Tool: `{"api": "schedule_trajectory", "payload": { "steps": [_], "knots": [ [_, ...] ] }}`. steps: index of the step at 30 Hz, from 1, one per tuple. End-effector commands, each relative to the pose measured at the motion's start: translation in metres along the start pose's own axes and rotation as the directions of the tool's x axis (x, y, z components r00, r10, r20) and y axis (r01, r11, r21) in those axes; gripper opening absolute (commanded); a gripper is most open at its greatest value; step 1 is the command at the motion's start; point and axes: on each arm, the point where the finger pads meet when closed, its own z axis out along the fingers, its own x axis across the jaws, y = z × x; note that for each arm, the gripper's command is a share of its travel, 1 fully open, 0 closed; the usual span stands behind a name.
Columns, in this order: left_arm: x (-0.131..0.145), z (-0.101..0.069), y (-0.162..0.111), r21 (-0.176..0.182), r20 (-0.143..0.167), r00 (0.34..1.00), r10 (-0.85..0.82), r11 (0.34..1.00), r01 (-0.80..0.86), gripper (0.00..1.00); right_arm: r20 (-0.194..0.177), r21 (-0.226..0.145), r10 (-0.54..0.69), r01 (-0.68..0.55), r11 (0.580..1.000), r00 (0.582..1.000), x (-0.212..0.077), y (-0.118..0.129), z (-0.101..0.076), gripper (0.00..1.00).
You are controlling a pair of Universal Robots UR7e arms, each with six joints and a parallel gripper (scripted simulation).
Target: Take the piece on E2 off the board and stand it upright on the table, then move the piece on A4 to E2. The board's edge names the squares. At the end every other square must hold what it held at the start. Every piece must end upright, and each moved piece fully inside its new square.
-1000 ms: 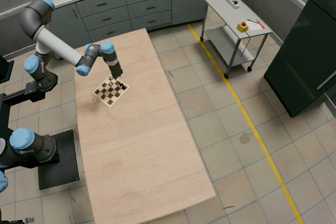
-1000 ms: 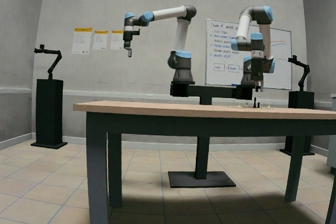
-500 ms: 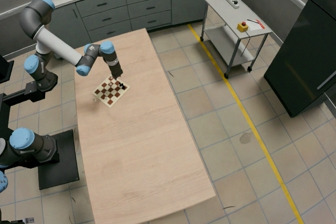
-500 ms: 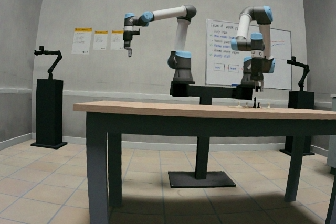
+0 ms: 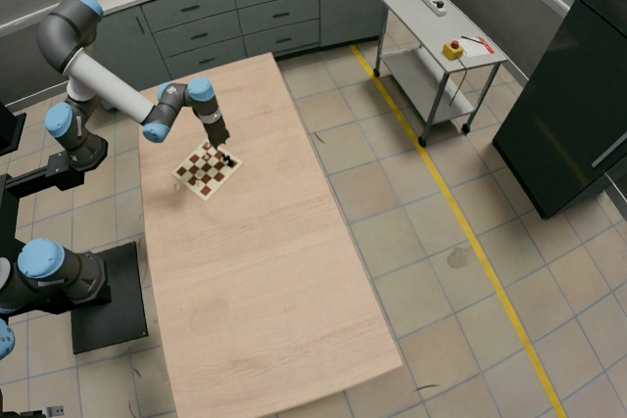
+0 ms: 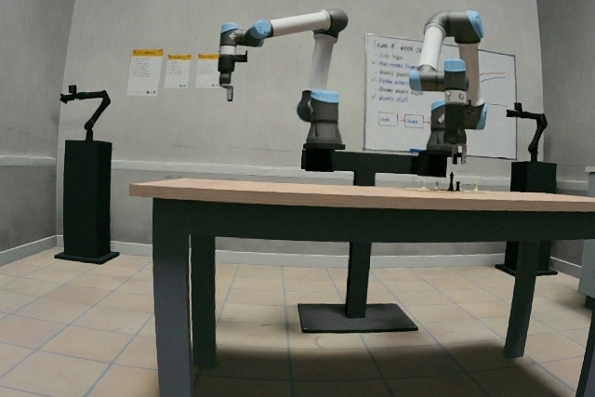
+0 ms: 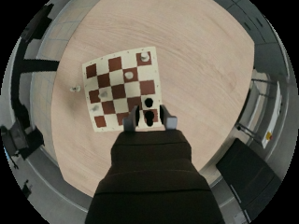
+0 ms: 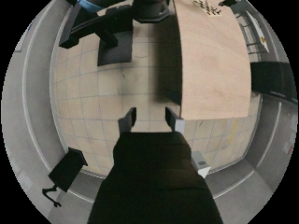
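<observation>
The chessboard [image 5: 175, 173] [image 7: 87, 75] lies on the table; its edge labels are too small to read. Two upright black pieces stand near one corner: a tall one [image 6: 451, 182] and a shorter one [image 6: 457, 186]. My left gripper [image 5: 220, 146] [image 6: 459, 160] [image 7: 149, 111] is partly open and empty, pointing down a little above them; in its wrist view the fingers flank the corner black piece [image 7: 149, 119], with the other black piece [image 7: 149, 102] just beyond. A white piece [image 5: 176, 186] [image 7: 75, 89] stands on the table beside the board. My right gripper [image 6: 230, 94] [image 8: 150, 113] is open and empty, far away.
White pieces stand on other squares: one in a corner [image 7: 145, 57], one nearby [image 7: 129, 75], and two close together [image 7: 103, 94] [image 7: 95, 108] toward the board's left side in the left wrist view. The wooden table [image 5: 273, 271] extends widely beyond the board.
</observation>
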Motion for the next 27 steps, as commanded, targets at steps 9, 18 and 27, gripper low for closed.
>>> {"api": "schedule_trajectory", "payload": {
  "steps": [9,18,27],
  "knots": [
    [0.000,0.014,0.000,-0.001,-0.001,1.000,0.000,1.000,0.000,0.73,0.000,-0.001,0.000,0.000,1.000,1.000,0.000,0.000,0.000,1.00],
    [0.000,0.025,0.001,-0.001,-0.001,1.000,0.000,1.000,0.000,0.73,0.000,-0.001,0.000,0.000,1.000,1.000,0.000,0.000,0.000,1.00],
    [0.000,0.038,0.001,-0.001,-0.001,1.000,0.000,1.000,0.000,0.73,0.000,-0.001,0.000,0.000,1.000,1.000,0.000,0.000,0.000,1.00]
  ]
}}
